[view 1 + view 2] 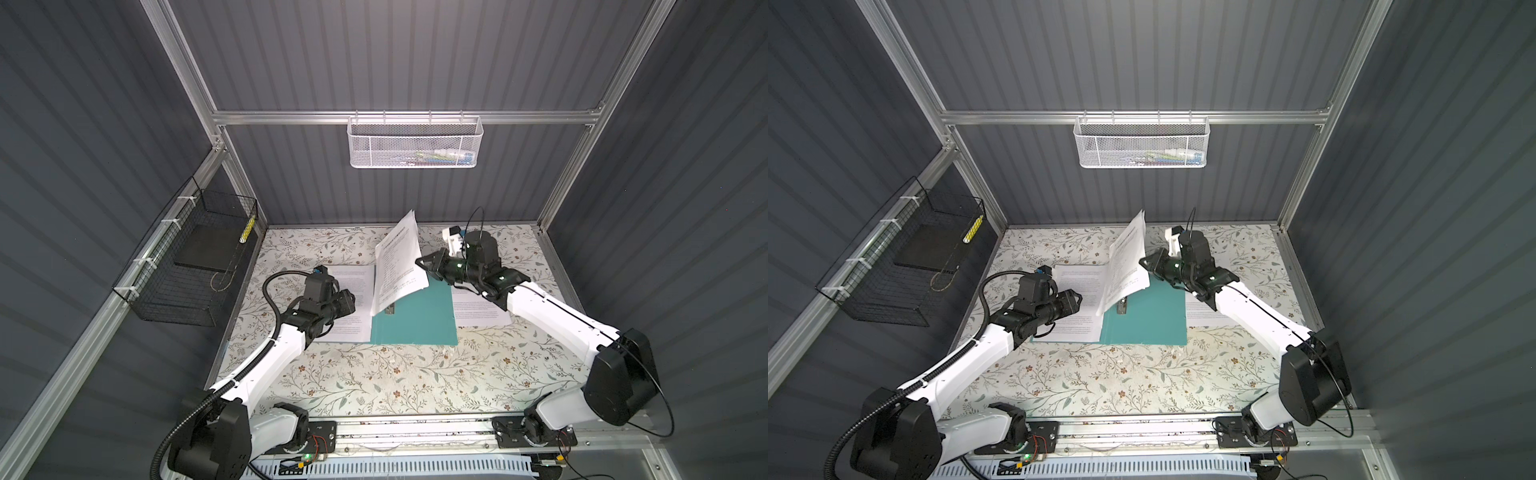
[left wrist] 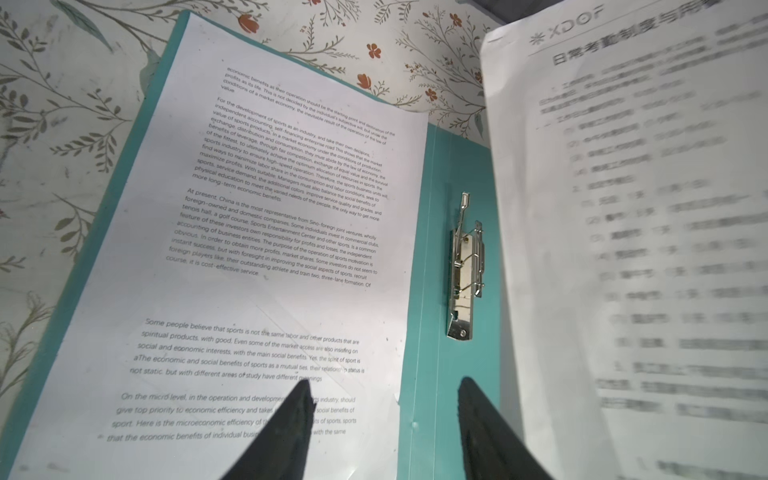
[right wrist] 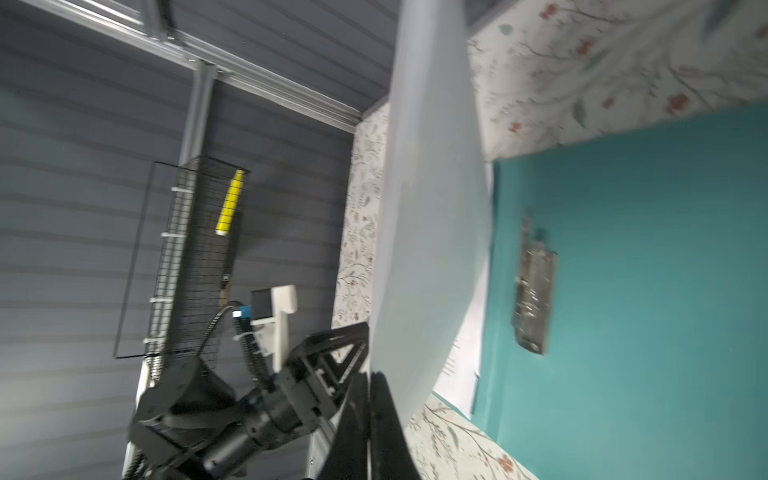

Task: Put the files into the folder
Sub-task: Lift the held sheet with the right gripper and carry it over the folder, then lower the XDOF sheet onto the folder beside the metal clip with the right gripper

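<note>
Top views: right gripper [image 1: 419,263] holds a file sheet [image 1: 397,249] clamped above the open folder [image 1: 419,328] on the counter [image 1: 374,374] (left gripper [image 1: 353,301] half-open, empty, at nine o'clock); next, probably, lay it flat

The lifted sheet [image 1: 399,257] in my right claw [image 1: 419,262] stands like a wall over the folder [image 1: 419,324] and its clip [image 1: 390,308]; the front bench [image 1: 415,374] lies open.

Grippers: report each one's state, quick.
Left gripper: open, holding nothing, over the flat sheet on the folder.
Right gripper: closed on the lifted sheet, gripped at its edge.
</note>
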You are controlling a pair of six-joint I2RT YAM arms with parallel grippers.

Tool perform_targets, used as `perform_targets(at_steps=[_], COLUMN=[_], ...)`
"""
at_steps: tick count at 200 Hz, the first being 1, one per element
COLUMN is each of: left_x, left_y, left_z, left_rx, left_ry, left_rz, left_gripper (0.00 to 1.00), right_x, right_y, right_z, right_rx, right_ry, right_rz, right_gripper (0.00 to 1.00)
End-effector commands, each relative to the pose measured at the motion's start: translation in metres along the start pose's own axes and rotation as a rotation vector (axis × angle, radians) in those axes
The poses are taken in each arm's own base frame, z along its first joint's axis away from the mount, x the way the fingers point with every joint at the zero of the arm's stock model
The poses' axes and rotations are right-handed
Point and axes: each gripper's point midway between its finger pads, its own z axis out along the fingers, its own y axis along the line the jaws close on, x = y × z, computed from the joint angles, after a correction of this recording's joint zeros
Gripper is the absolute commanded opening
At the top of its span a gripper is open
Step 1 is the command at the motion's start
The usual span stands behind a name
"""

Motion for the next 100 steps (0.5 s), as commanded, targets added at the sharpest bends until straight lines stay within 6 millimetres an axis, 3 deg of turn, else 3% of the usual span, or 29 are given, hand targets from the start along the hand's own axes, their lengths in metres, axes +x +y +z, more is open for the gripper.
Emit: perform_targets(at_steps=[1, 19, 32, 73, 100], left_x=[0.006, 0.009, 0.011, 0.015, 0.018], left_y=[0.005, 0.006, 0.007, 0.006, 0.007], left_z=[0.004, 0.007, 0.01, 0.014, 0.016], left_rx=[-0.014, -0.016, -0.017, -0.008, -0.006], left_ry=[0.023, 0.032, 0.039, 0.051, 0.059], left_rz=[-0.003, -0.005, -0.007, -0.015, -0.02], left_gripper=[0.57, 0.57, 0.57, 0.57, 0.57], right_x=[0.009, 0.022, 0.03, 0.037, 0.043], right_y=[-0.06, -0.114, -0.139, -0.168, -0.181], right_z=[0.001, -0.002, -0.006, -0.026, -0.029], right_rx=[0.111, 0.218, 0.249, 0.339, 0.36], right_ry=[-0.028, -0.045, -0.042, -0.05, -0.032], right_rz=[0.064, 0.124, 0.17, 0.158, 0.167], right_gripper=[0.0, 0.0, 0.0, 0.0, 0.0])
